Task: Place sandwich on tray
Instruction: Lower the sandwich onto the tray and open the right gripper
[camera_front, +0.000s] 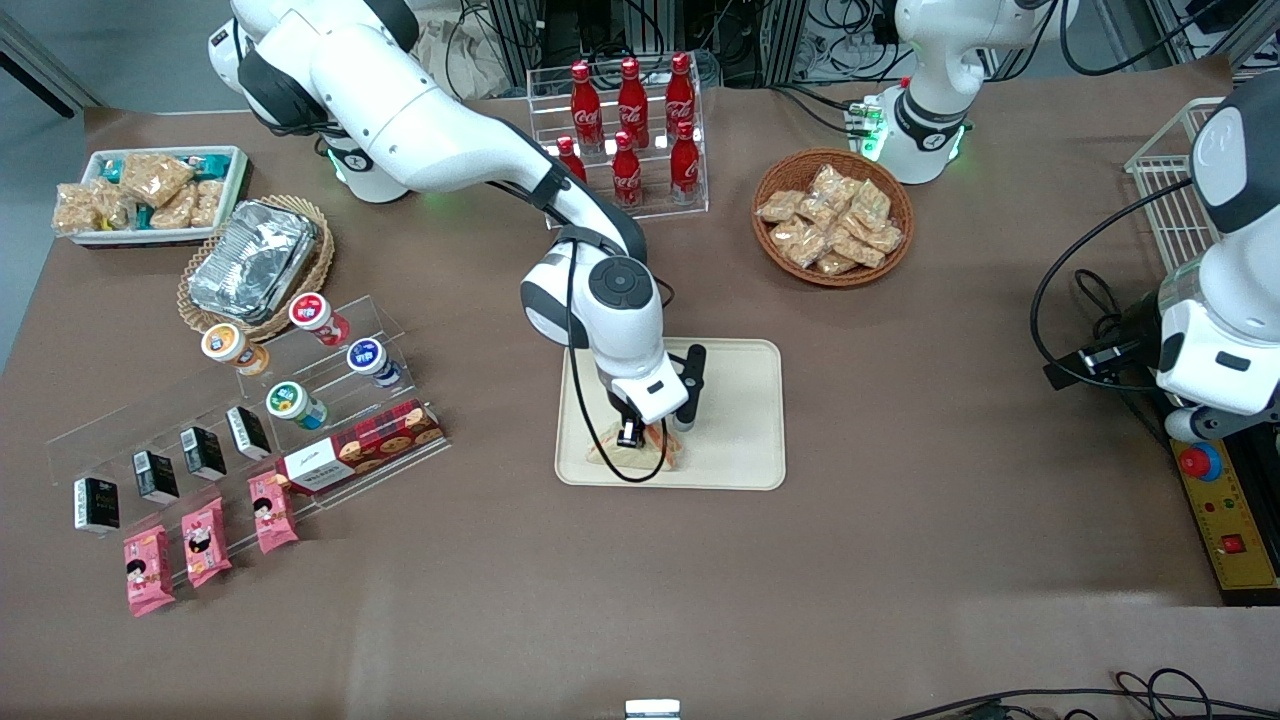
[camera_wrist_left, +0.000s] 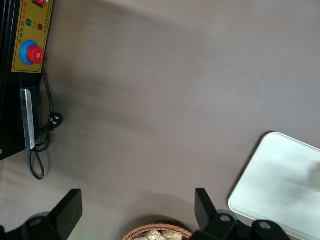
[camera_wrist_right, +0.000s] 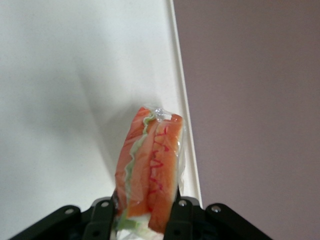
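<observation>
Brown-covered table, grey floor
</observation>
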